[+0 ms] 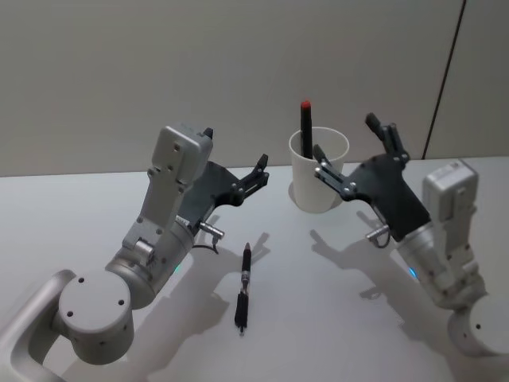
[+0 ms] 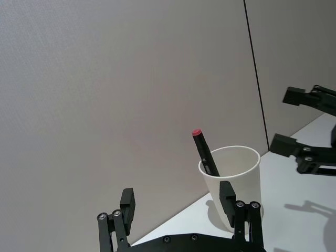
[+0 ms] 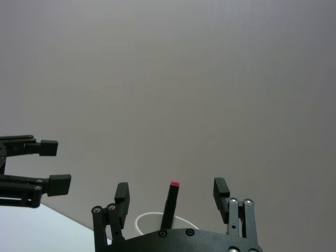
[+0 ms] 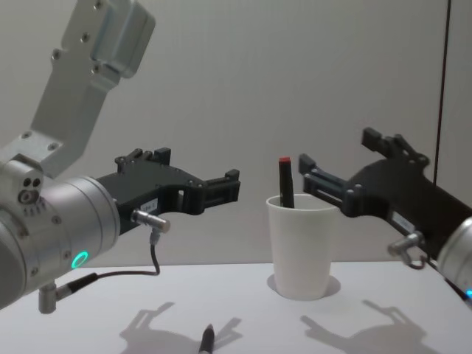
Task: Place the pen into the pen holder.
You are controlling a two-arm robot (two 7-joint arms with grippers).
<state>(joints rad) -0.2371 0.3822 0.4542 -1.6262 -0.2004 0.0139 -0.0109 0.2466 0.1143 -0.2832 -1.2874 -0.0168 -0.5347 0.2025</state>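
Spreading wide apart, the fingers [image 2: 127,202] of the left gripper [image 1: 235,148] held nothing. They stood raised above the tabletop [image 1: 334,318] and pointed toward the pen holder [image 1: 318,181] from its left, with a clear gap between their tips and the cup wall. The fingers [image 3: 220,186] of the right gripper [image 1: 344,135] were likewise parted wide and empty. In the head view the nearer one lay at the cup's rim on its right side, though contact could not be confirmed. In the chest view that gripper sat at about rim height, off the tabletop.

The pen holder was a white paper cup standing upright toward the far side of the tabletop, between the two grippers. A red-capped pen [image 1: 305,127] stood inside it, leaning slightly and rising above the rim.

The pen [image 1: 244,286], dark-bodied, lay flat on the tabletop well in front of the cup, to its left and just beside the left arm, its length running roughly away from the robot. Neither gripper touched it
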